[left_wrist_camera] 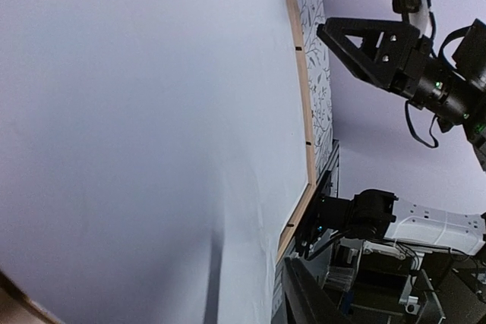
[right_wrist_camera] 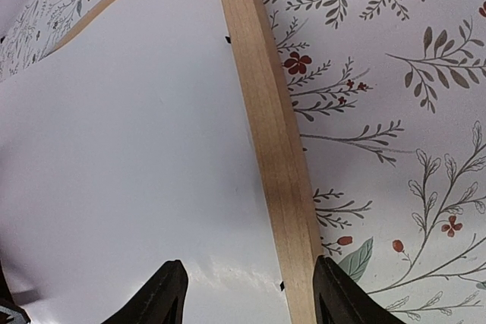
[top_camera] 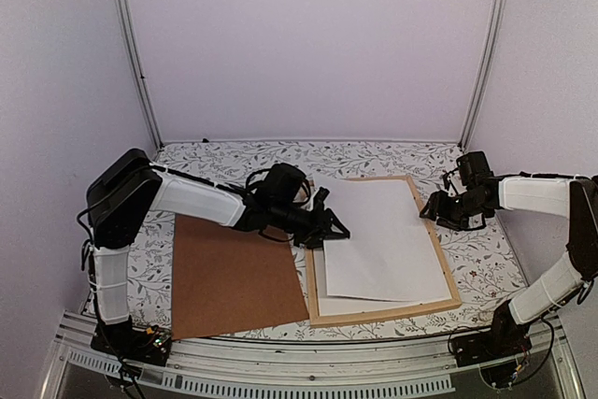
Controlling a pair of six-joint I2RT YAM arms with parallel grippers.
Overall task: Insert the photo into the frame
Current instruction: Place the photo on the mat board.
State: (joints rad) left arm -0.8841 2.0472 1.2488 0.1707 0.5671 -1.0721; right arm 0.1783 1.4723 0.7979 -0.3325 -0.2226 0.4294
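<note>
Above the frame, the spread right claw straddles its bar beside the photo.

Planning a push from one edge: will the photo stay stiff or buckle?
Likely to buckle: the photo looks paper-thin, its left edge seemingly raised by the left claw. Probably slides easily, as its white back shines. May snag on the frame.

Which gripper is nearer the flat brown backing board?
Left. The left gripper is just beyond the brown backing board's far right corner, at the white-backed photo's left edge. The right gripper is across the light wooden frame, over its right bar.
</note>
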